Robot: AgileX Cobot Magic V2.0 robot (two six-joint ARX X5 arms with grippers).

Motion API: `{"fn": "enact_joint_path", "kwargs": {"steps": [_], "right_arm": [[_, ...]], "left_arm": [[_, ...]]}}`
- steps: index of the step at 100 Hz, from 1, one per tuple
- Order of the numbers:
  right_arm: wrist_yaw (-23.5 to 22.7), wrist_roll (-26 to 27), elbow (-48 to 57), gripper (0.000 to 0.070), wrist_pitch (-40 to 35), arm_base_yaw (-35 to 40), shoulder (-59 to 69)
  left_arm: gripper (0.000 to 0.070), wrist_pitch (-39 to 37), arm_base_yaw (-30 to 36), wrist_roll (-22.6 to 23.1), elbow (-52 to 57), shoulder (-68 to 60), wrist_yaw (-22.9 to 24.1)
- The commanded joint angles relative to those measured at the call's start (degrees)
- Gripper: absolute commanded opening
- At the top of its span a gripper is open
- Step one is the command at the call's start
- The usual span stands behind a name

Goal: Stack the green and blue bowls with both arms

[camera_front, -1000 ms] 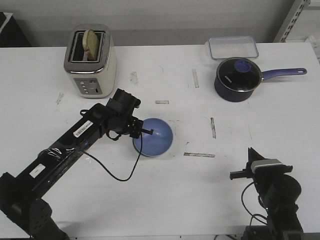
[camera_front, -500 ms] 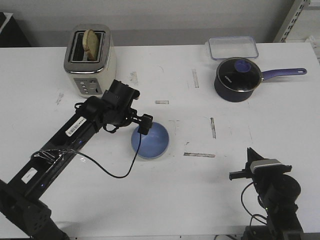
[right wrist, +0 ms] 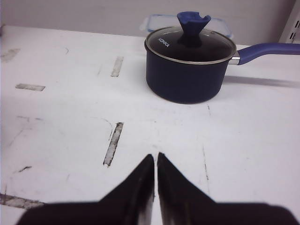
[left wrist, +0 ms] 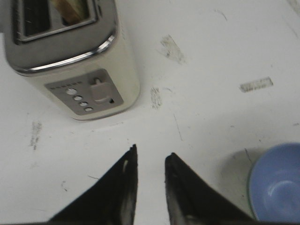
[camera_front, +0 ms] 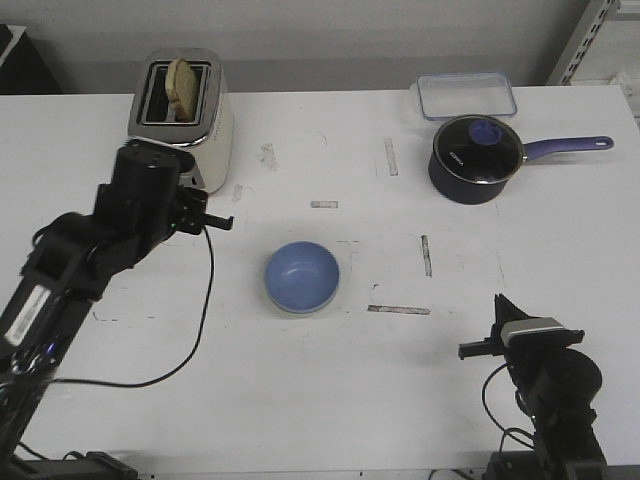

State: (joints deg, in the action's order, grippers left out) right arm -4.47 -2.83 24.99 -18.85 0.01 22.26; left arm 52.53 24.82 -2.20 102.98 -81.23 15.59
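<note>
Two black robot arms flank a white table (camera_front: 400, 380) where a blue bowl (camera_front: 302, 277) sits upright near the centre, apart from both grippers. A thin pale green rim shows along the bowl's edge in the left wrist view, suggesting the green bowl (left wrist: 250, 206) lies nested beneath the blue one, though little of it is visible.

On the left, the left arm (camera_front: 90, 260) reaches up beside a cream toaster (camera_front: 182, 118) holding a slice of bread (camera_front: 181, 76) in one slot. The left gripper (left wrist: 150, 161) hangs above bare tabletop in front of the toaster, its two pointed fingers (left wrist: 123, 187) slightly parted with a narrow gap between them and nothing held. A black cable (camera_front: 195, 330) trails from this arm across the table.

At lower right, the right arm (camera_front: 545, 385) sits at the near edge of the table, well apart from the bowl. The right gripper (right wrist: 155, 159) has its fingertips pressed nearly together, only a sliver of table showing between them, holding nothing.

Beyond it stands a dark saucepan (camera_front: 474, 160) with a glass lid, a blue knob and a purple handle pointing right. Just behind the pan lies a clear plastic container (camera_front: 467, 92). Short strips of worn tape (camera_front: 398, 309) mark the surface between the bowl and the pan.
</note>
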Motion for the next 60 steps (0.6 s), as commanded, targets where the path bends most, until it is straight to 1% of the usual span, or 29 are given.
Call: {"fn": "enact_joint_path", "kwargs": {"steps": [1,16,22,40,50,60], "right_arm": [[0.0,-0.4,0.3,0.0,0.8,0.1,0.3],[0.0,-0.4,0.3,0.0,0.9,0.1,0.3],[0.0,-0.4,0.3,0.0,0.9,0.1,0.3],[0.0,-0.4,0.3,0.0,1.2,0.1,0.3],[0.0,-0.4,0.3,0.0,1.6,0.1,0.3],[0.0,-0.4,0.3,0.0,2.4,0.1,0.3]], "left_arm": [[0.0,-2.4,-1.3,1.7,-1.6,3.1,0.4],[0.0,-9.4,-6.0,4.2,-12.0,13.1,0.2],[0.0,-12.7,-8.3,5.1,-17.4,17.6,-1.2],[0.0,-25.3,-17.5,6.8,-36.4,32.6,-11.8],[0.0,-30.6,-23.3,7.0,-47.9,40.7,-17.9],[0.0,-32.8,-27.8,7.1,-56.9,46.3,-21.1]]}}
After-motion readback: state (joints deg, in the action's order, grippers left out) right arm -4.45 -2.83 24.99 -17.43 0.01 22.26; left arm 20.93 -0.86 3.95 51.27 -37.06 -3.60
